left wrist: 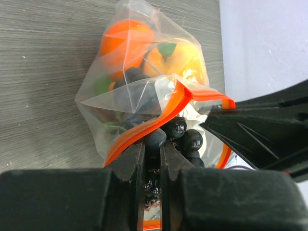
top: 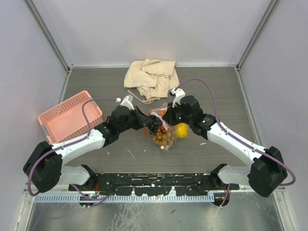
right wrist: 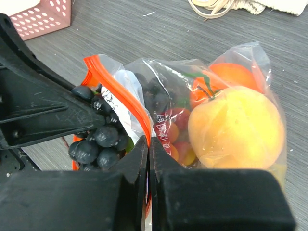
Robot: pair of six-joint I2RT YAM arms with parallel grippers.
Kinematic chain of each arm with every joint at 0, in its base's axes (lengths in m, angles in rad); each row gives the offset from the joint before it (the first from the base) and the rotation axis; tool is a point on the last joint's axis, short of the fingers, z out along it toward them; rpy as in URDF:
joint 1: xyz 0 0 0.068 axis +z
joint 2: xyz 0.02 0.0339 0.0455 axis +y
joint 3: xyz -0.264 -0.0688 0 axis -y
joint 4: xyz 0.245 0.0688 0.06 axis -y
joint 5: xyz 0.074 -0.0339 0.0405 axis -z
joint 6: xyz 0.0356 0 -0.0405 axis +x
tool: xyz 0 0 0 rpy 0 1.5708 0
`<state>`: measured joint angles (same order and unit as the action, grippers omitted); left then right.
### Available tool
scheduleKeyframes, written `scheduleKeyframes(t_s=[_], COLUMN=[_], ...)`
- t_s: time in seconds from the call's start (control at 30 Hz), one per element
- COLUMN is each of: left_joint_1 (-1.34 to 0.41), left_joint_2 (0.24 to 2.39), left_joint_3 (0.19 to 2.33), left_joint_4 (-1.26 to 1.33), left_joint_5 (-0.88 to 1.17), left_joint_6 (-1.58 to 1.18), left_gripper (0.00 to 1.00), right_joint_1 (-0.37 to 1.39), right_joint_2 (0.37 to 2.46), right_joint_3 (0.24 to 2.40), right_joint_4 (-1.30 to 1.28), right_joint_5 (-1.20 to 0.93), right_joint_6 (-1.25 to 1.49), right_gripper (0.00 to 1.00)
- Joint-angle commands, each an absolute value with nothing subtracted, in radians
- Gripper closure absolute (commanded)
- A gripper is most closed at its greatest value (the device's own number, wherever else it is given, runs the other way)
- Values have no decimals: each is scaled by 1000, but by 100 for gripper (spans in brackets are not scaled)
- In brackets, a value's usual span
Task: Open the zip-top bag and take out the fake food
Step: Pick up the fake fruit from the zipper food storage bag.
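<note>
The zip-top bag (top: 166,134) lies mid-table between both arms, its mouth with the orange-red zip strip (right wrist: 120,91) standing open. My right gripper (right wrist: 149,142) is shut on the bag's zip edge at its right lip. My left gripper (left wrist: 153,142) reaches into the mouth from the left and is shut on the dark purple grapes (left wrist: 180,130), which sit half out of the opening (right wrist: 96,139). Inside the clear plastic (left wrist: 94,96) I see an orange fruit (left wrist: 126,38), a yellow fruit (right wrist: 236,130) and small tan and red berries (right wrist: 175,130).
A pink mesh basket (top: 70,118) stands at the left, close to my left forearm. A crumpled beige cloth (top: 151,79) lies just behind the bag. Grey walls close in the table at the back and both sides.
</note>
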<state>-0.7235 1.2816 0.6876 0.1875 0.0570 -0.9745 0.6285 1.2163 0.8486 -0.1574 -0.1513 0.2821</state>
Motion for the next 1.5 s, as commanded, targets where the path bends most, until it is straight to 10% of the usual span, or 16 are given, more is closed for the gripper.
scheduleKeyframes(t_s=[0.0, 0.97, 1.3, 1.47], left_joint_1=[-712, -561, -565, -566], left_joint_2=[1230, 1364, 1343, 1308], left_joint_3=[698, 688, 705, 695], left_joint_4=[238, 349, 222, 171], left_joint_5=[140, 505, 460, 434], left_joint_6=[-934, -990, -923, -895], left_gripper=[100, 96, 45, 41], right_joint_1=[620, 621, 620, 621], right_joint_2=[1185, 1218, 1228, 1229], right_joint_3=[847, 841, 836, 836], right_joint_4=[-104, -73, -66, -62], right_joint_5=[-108, -119, -129, -136], right_joint_6=[275, 316, 320, 325], right_gripper=[92, 91, 91, 91])
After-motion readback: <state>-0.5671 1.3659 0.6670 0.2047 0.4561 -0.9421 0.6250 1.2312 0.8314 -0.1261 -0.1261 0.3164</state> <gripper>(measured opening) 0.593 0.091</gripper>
